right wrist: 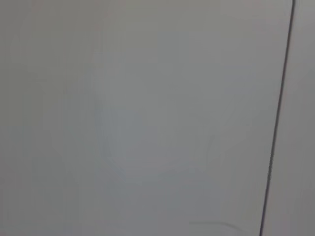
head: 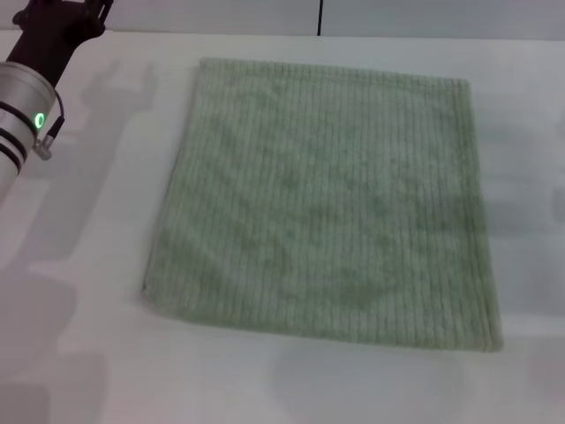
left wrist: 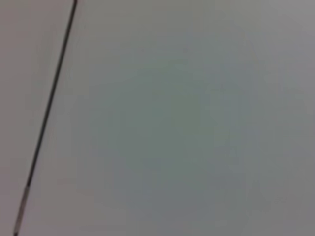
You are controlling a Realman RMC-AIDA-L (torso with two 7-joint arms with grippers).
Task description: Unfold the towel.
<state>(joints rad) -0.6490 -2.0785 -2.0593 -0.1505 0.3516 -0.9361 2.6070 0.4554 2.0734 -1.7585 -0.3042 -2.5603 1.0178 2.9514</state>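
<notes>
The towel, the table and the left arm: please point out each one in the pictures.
towel (head: 322, 199), head view, middle of the ribbed cloth.
table (head: 97, 353), head view, bare white surface near the towel's corner.
left arm (head: 26, 110), head view, silver wrist segment.

silver left arm (head: 19, 106), black bands, green light (head: 40, 120)

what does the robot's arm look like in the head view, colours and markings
Only the left arm shows, at the upper left corner. It has a silver-white cylindrical segment with dark bands around it and a small glowing green ring light on its side. Above that the casing turns black toward the wrist. A thin dark cable loops beside the light. Its claw is cut off by the picture's edge, and the right arm is not in view.
</notes>
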